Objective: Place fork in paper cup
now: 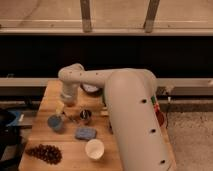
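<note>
The room behind me is a long dark wall with pale rails across it, and a gray speckled floor at 3 o'clock. My big white arm (131,117) fills the middle and reaches over to 10 o'clock, then bends down. Under it is a wooden table (46,96). My gripper (66,100) hangs low over the far left part of the table. I cannot tell if my gripper is open or closed, and I do not see anything in it. The white paper cup (94,149) stands upright near the front edge, well away from my gripper at 5 o'clock. A blue sponge (85,133) lies between us. The fork (73,118) is the thin little thing I think I see flat on the table, between a blue cup (55,122) and a dark tin (85,116). It is near my gripper, at about 5 o'clock. Its long side points from the back left to the front right. I think my next job is to go down there and pick it up. The blue cup and tin leave me little room.
</note>
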`<state>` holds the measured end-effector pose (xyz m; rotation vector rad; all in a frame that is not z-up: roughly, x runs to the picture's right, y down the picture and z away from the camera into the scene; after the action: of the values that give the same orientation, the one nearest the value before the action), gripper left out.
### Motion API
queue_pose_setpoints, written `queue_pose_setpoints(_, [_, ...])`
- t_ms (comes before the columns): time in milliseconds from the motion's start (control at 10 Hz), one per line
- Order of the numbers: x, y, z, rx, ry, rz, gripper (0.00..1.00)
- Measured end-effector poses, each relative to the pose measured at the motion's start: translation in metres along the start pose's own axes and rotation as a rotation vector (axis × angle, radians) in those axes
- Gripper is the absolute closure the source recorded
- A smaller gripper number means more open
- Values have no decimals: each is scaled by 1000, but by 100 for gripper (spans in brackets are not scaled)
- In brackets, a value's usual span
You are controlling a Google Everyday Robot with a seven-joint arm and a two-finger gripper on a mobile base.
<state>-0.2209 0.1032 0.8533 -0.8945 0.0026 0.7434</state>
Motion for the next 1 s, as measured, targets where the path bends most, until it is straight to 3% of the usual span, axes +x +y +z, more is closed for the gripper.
queue_pose_setpoints(500, [-35, 14, -7, -1, -18, -67, 20])
queue_pose_setpoints(800, [-67, 29, -2, -12, -15, -147, 20])
queue_pose_setpoints(1000, [-75, 36, 2, -21, -12, -176, 20])
